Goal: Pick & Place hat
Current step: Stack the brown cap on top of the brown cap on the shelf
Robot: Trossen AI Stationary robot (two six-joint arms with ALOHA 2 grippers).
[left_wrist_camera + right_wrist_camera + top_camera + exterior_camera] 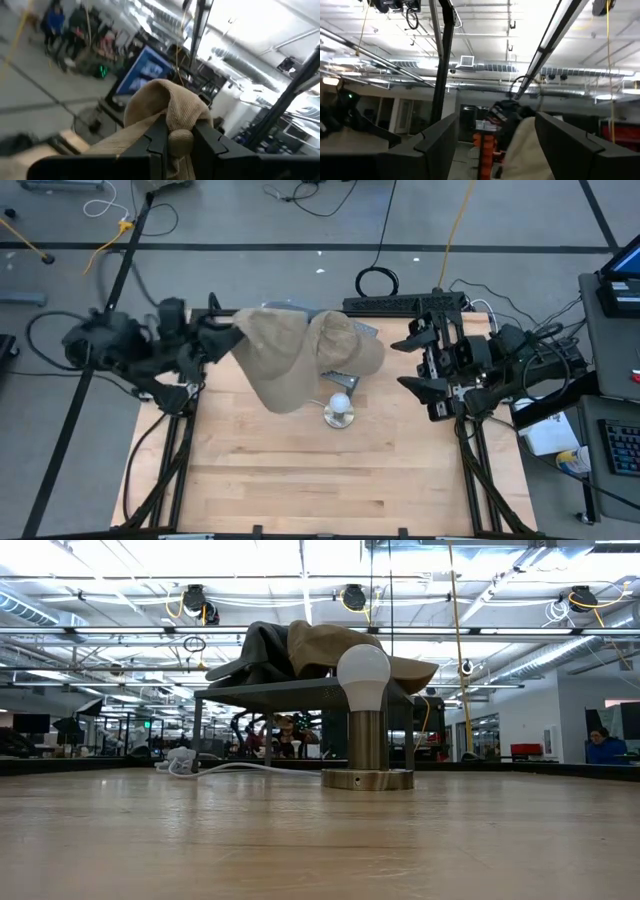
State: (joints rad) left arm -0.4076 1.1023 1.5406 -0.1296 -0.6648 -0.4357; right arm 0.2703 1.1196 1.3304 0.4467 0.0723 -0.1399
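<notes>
**Tan hat held up over the far part of the table**

Bare wooden table [300, 840] fills the near ground of the low view, and on it stands a small lamp [365, 715] with a round white bulb on a metal base. From above, the lamp sits near the table's middle, just near of a grey raised stand [340, 370].

On the left, the left gripper [180, 142] is clenched on a fold of the tan hat [285, 355]; its wrist view shows the fabric bunched between the two dark fingers [157, 137]. The hat hangs above the table, spread over the stand and reaching right of the lamp.

On the right, the right gripper [495, 145] waits at the table's far right edge, fingers spread wide and grasping nothing, well apart from the hat.
</notes>
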